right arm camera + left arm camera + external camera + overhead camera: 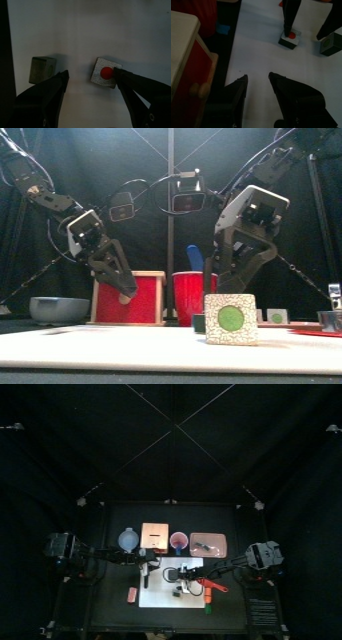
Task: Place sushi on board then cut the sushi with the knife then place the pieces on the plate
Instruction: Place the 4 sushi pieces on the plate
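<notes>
— Jaw state, both units?
— On my left gripper [258, 76] the jaws stand apart with nothing between them, above bare white cutting board [271, 55]. On my right gripper [91, 74] the jaws also stand apart, pointing down at the same board.
— Location of the sushi?
— It lies in separate parts on the board. One sushi piece with a red centre [107, 73] lies flat between my right jaws, close against one of them; I cannot tell whether that jaw touches it. One dark green block [42, 68] sits just outside the other right jaw. Both parts are ahead of my left jaws, well apart from them. The dark green block, speckled with a green centre [230, 319], stands on edge, nearer the table front than either jaw pair.
— Knife and plate?
— One red toy knife [214, 587] lies beside my right gripper, on the side away from my left gripper. One blue knife [194, 256] stands in the red cup [195, 296], behind both jaw pairs. My right jaws have the pink tray [218, 537] behind them. My left jaws have the wooden box [127, 298] just beside them.
</notes>
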Controlling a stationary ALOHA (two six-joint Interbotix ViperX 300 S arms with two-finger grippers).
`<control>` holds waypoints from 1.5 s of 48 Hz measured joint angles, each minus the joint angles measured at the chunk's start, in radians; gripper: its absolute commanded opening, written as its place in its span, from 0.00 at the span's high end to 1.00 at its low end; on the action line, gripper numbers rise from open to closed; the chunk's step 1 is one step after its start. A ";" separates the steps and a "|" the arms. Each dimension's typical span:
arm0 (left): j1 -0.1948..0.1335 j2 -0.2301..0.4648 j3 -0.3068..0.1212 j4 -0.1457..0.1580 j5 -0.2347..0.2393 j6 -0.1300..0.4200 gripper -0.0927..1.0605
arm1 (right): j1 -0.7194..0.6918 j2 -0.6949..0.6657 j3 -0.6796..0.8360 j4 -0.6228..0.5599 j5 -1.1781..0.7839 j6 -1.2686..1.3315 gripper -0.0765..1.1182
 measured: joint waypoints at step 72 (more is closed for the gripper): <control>0.006 0.000 0.000 0.000 0.000 -0.002 0.24 | -0.069 0.046 0.009 0.041 0.002 -0.002 0.21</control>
